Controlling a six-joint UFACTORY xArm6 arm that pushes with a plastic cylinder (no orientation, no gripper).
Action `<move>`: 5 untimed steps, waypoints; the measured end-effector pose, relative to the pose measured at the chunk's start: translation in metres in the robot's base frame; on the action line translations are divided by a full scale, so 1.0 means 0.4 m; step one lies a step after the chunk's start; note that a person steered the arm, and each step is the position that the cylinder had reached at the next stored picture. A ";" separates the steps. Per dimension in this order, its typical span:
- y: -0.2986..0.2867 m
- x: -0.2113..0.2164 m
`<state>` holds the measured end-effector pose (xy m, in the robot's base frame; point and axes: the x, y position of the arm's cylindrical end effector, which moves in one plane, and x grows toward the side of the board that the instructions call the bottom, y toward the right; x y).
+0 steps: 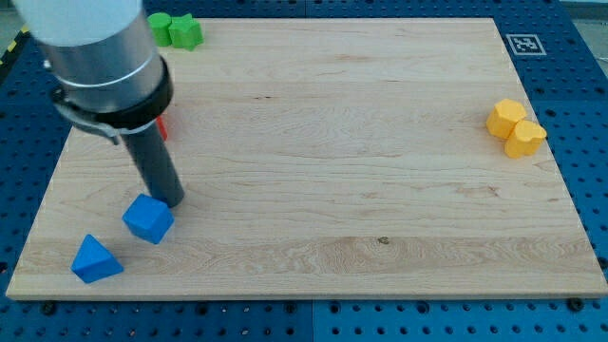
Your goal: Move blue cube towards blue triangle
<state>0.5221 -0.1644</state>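
Observation:
The blue cube [148, 219] lies on the wooden board near the view's bottom left. The blue triangle [95, 259] lies a short way down and to the left of it, close to the board's bottom edge, with a small gap between them. My tip [174, 201] rests on the board just above and to the right of the blue cube, touching or nearly touching its upper right side. The dark rod rises from there to the arm's grey body at the view's top left.
Two green blocks [177, 30] sit at the board's top left edge. Two yellow blocks [515, 127] sit together at the right edge. A red block [162, 125] shows partly behind the arm's body. A marker tag [523, 44] lies off the board's top right corner.

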 end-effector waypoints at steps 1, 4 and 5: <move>-0.039 0.009; -0.101 0.050; -0.101 0.047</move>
